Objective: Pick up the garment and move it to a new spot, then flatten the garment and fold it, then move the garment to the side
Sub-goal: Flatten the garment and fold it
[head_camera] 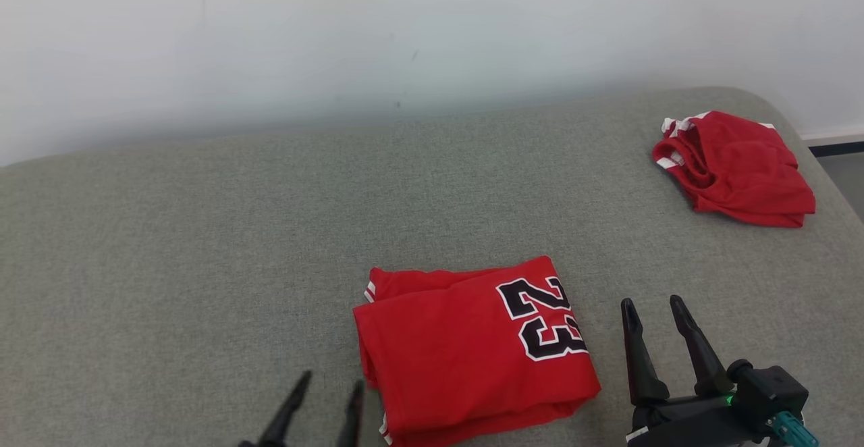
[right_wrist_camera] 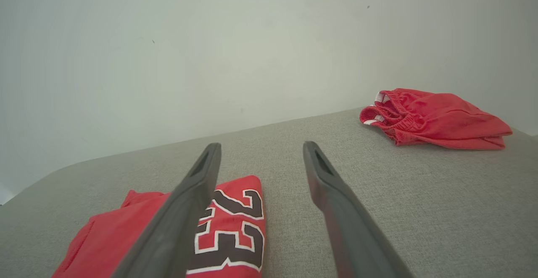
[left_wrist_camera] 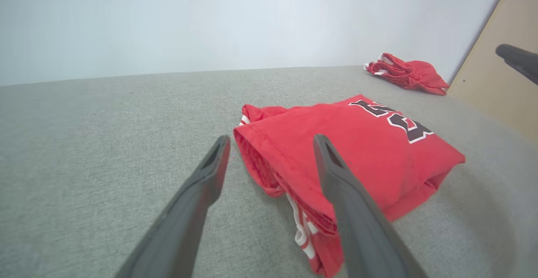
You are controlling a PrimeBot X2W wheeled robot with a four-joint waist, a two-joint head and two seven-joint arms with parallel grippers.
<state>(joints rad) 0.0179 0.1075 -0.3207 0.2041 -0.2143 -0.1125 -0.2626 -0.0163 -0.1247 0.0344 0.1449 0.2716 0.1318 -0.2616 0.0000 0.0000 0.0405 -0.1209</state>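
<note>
a grey fabric surface (head_camera: 202,231) is seen spread across the head view. it is bounded at the back by a pale wall (head_camera: 337,28) and rounded off at its far right corner. broad stretches of it are offered to the left of the garment and behind it, up to the wall.

the red garment (head_camera: 459,352) is laid near the front, about the middle, folded into a rough rectangle. a black "23" edged in white is shown on its right part. white trim and loose stacked layers are shown along its left edge. a second red bundle (head_camera: 736,170) is heaped well apart, by the far right corner.

the right gripper (head_camera: 652,302) is held just beside the garment's right edge, fingers spread wide, nothing gripped. the left gripper (head_camera: 332,379) is held at the garment's left front edge, likewise spread wide with nothing clamped.
</note>
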